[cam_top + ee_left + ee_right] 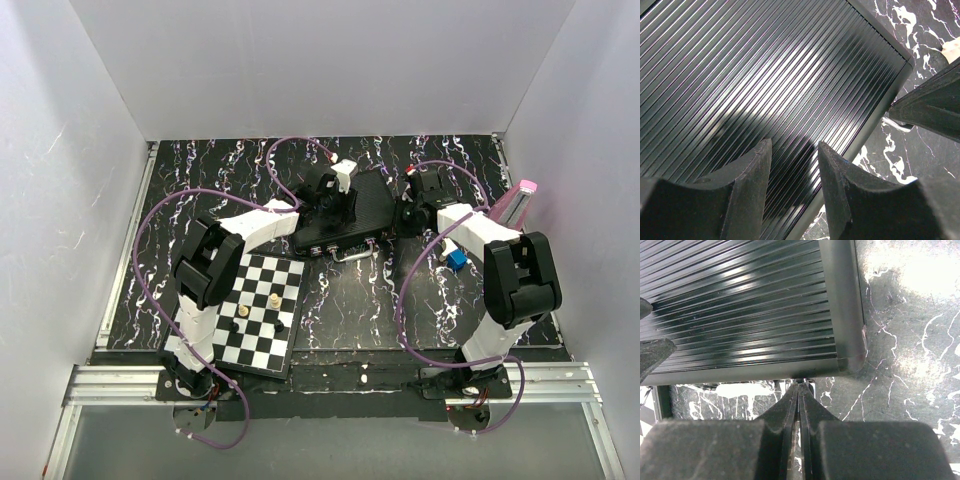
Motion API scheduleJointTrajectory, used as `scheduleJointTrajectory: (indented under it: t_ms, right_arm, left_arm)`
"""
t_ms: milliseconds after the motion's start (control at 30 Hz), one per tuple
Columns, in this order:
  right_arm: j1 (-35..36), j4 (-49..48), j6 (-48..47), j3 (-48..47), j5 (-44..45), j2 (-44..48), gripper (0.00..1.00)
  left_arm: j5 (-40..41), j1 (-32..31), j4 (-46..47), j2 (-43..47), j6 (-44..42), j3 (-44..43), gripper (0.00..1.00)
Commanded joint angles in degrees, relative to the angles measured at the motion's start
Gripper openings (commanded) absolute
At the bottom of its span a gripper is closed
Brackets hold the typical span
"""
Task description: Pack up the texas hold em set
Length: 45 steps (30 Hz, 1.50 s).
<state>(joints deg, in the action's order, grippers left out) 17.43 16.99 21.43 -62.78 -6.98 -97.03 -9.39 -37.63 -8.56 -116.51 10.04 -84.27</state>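
Room: white walls on 3 sides; black worktop (400, 300) w/ white marble veins.
Case: black ribbed briefcase (345, 215), lid closed, lying flat mid-worktop toward the far side; silver fittings (350, 253) on its near edge.
Chips/cards/dice: none visible outside the case.
L claw (792, 167): spread, nothing betw. the fingers (757, 185); over the ribbed lid near the case's right edge. Can't tell if the tips touch the lid.
R claw (799, 390): fingers pressed together, tips right at the case's side edge, close to a rounded corner. Can't tell if anything thin is pinched there.
Arms: L arm reaches from near-left across to the case; R arm comes in from near-right, wrist just beside the case's right side.
Chessboard (258, 310): black & white, near-left, just near of the case, partly under the L arm; a few pieces (274, 299) standing on it.
Metronome (522, 198): pink, far right by the wall, well apart from the case.
Blue item (457, 259): small, right of the case, beside the R arm; too small to ID.
Cables (150, 230): purple, looping along both arms.
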Motion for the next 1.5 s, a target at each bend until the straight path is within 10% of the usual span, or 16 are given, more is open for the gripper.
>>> scheduleJointTrajectory:
  t_ms: [0, 1000, 1267, 1467]
  right_arm:
    - [0.8, 1.7, 1.3, 1.8, 2.1, -1.3, 0.10]
    - [3.8, -22.8, 13.8, 17.3, 8.3, 1.1, 0.08]
    - [3.7, -25.6, 11.9, 21.6, 7.9, 9.0, 0.15]
    - [3.7, -21.0, 8.3, 22.9, 8.6, 20.5, 0.43]
  left_arm:
    - [1.5, -0.3, -13.9, -3.6, -0.3, 3.1, 0.42]
    - [1.0, -0.3, -14.1, -3.8, -0.6, 2.4, 0.42]
    - [1.3, -0.2, -14.1, -2.8, -0.8, 2.4, 0.42]
    - [0.8, -0.3, -14.1, 0.2, -1.0, 2.2, 0.46]
